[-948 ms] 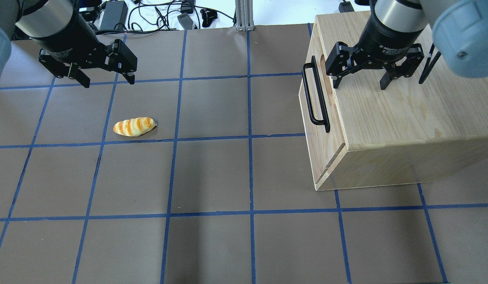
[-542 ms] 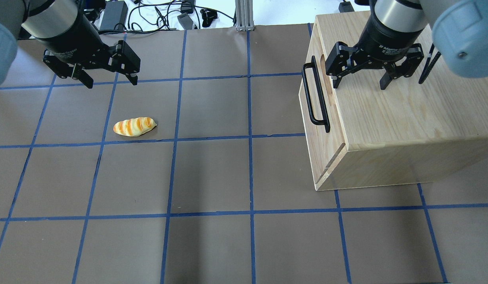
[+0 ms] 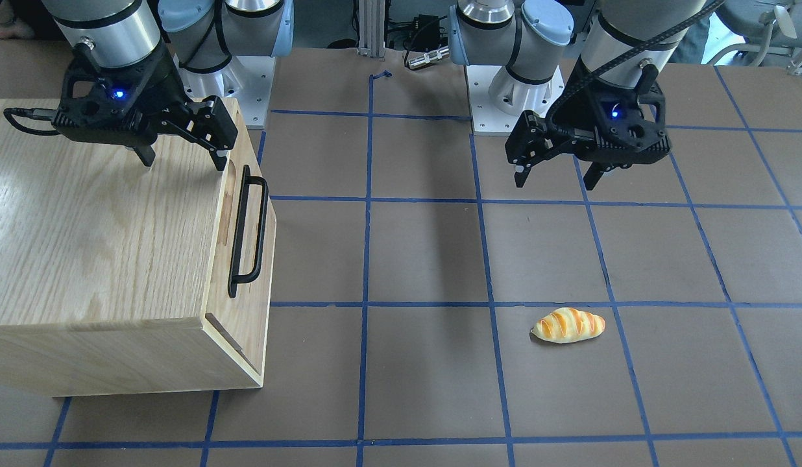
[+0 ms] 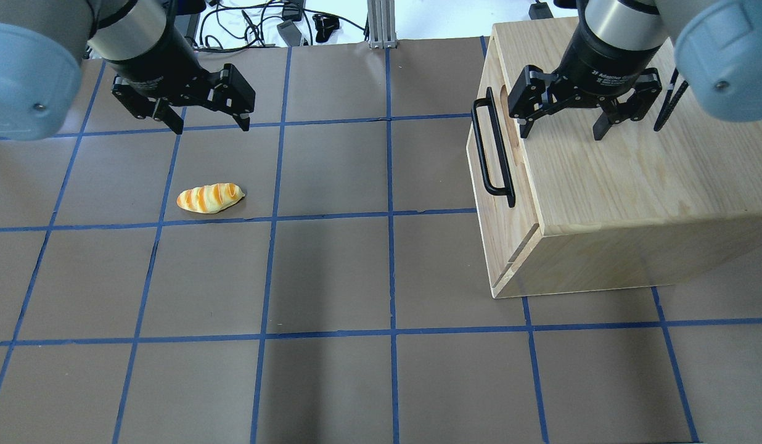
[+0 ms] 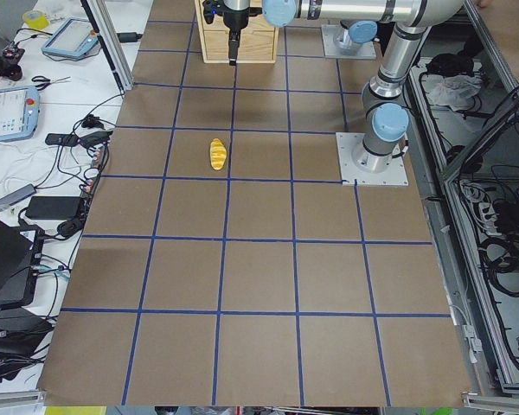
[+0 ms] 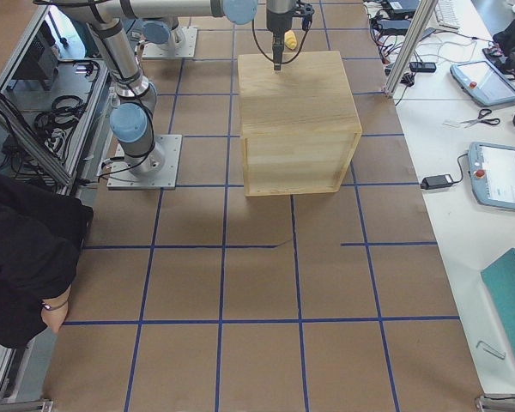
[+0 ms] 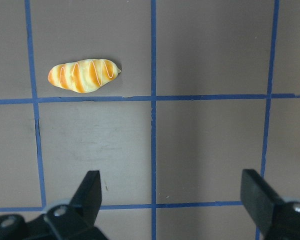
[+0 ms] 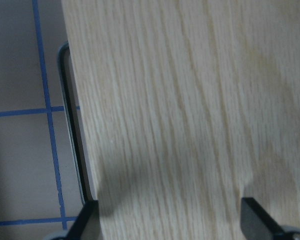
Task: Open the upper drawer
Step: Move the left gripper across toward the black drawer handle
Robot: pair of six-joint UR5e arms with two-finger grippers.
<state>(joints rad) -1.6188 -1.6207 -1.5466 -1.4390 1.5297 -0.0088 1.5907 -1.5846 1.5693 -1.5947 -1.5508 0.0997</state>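
Observation:
The upper drawer [image 4: 518, 179] is the light oak front of the wooden cabinet [image 4: 634, 185], at the right of the overhead view. It carries a long black bar handle [image 4: 492, 148] and sits shut against the cabinet. My right gripper [image 4: 561, 132] hangs open and empty just above the cabinet's top, near its front edge and behind the handle. The right wrist view shows the oak top [image 8: 180, 100] and the handle [image 8: 72, 130] beside it. My left gripper [image 4: 211, 127] is open and empty above the table at the far left, beyond a bread roll [image 4: 209, 198].
The striped bread roll [image 3: 568, 324] lies on the brown mat with blue grid lines, and shows in the left wrist view [image 7: 84, 76] ahead of the open fingers. Cables and power bricks [image 4: 177, 21] lie beyond the table's far edge. A person's arm [image 6: 26, 283] is at the table's side.
My left gripper has moved to the right over the table, still open. My right gripper and the drawer have not moved.

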